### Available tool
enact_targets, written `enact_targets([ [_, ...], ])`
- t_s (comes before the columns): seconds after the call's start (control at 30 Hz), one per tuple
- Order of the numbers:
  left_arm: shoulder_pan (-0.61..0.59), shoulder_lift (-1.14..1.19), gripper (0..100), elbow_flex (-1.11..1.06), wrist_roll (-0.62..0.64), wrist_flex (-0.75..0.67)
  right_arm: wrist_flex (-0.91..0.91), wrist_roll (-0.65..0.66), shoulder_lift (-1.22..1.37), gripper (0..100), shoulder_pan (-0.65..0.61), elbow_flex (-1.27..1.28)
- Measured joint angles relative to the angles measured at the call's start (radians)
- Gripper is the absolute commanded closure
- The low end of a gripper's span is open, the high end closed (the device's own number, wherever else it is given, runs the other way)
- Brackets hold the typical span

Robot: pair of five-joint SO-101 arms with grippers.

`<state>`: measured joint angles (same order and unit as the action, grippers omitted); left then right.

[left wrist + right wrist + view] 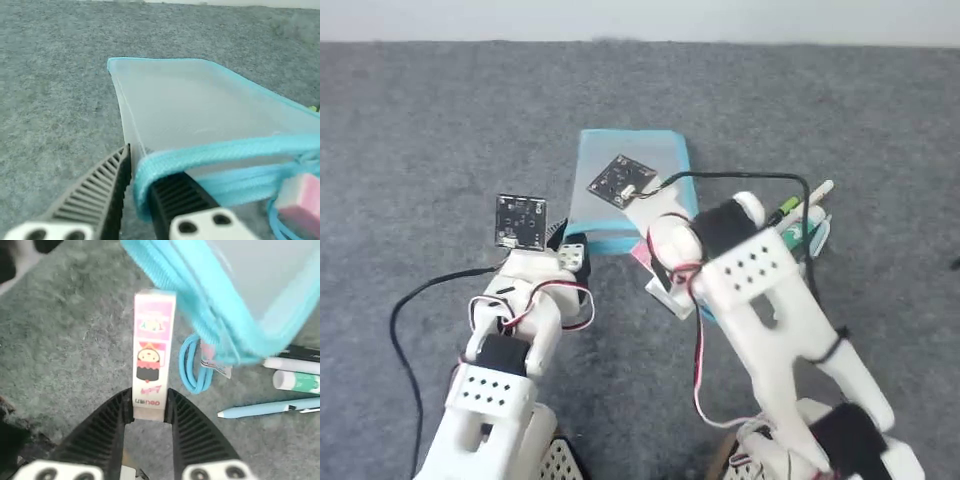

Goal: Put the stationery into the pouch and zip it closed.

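A translucent pouch [655, 150] with a blue zipper edge lies on the grey carpet, its mouth facing the arms. My left gripper [140, 195] is shut on the near corner of the pouch's blue edge [200, 155], and sits at the pouch's near left corner [570, 248] from above. My right gripper [149, 405] is shut on a pink-and-white eraser [154, 340], holding it just in front of the pouch mouth [200, 300]. The eraser [300, 197] also shows beside the zipper. A blue pen [270, 407], a white-green stick [300, 381] and a black pen [302, 352] lie beside the pouch.
The remaining stationery [807, 215] lies right of the pouch, partly under the right arm. A blue cord loop [192, 365] hangs from the pouch's zipper end. Grey carpet [420, 130] stretches open to the left and behind; a black cable [410, 310] trails from the left arm.
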<state>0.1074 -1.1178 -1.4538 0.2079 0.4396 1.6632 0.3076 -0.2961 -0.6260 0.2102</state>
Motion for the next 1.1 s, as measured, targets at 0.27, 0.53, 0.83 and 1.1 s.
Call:
enact_targets([
  [0.27,0.054,0.006,99,-0.005,-0.017,0.000,-0.015,-0.043,0.101,99.1,0.000,-0.043],
  [0.53,0.106,0.009,99,-0.018,-0.078,0.000,-0.015,-0.074,0.161,99.1,-0.002,-0.146],
  [0.83,0.126,0.009,99,-0.015,-0.081,-0.003,-0.012,-0.126,0.236,99.0,0.021,-0.282],
  [1.1,0.135,0.008,99,-0.021,-0.081,-0.009,0.038,-0.160,0.252,98.9,0.064,-0.408],
])
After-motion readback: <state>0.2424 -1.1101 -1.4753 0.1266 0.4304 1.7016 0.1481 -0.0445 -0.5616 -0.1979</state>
